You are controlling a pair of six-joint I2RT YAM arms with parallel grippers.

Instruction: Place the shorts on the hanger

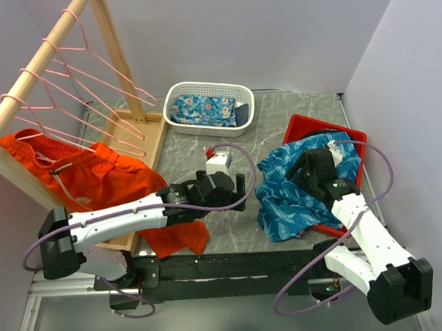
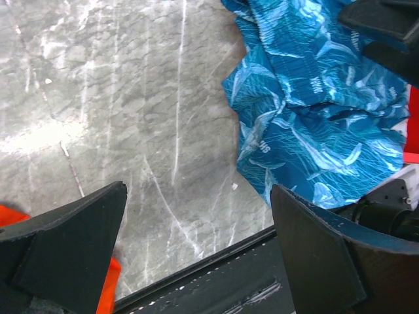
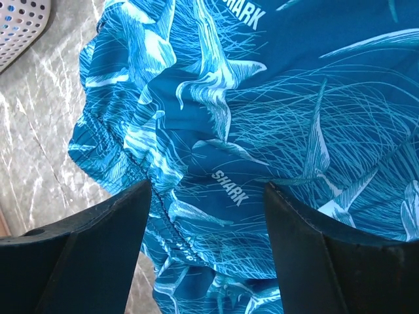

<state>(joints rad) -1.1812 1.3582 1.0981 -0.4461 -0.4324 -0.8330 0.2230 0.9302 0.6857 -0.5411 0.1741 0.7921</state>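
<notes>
The blue shorts (image 1: 292, 199) with a turquoise print lie crumpled half over the red tray (image 1: 352, 139) and half on the grey table. They also show in the left wrist view (image 2: 314, 111) and fill the right wrist view (image 3: 262, 118). My right gripper (image 1: 303, 168) hovers open just above them, with fabric between and below the fingers. My left gripper (image 1: 240, 188) is open and empty over bare table, left of the shorts. Several pink wire hangers (image 1: 93, 90) hang on the wooden rack pole at the back left.
Orange shorts (image 1: 97, 182) hang on the rack's front hanger and drape under my left arm. A white basket (image 1: 209, 107) with a folded flowered cloth stands at the back. The table's dark front edge (image 2: 216, 275) lies just under the left gripper.
</notes>
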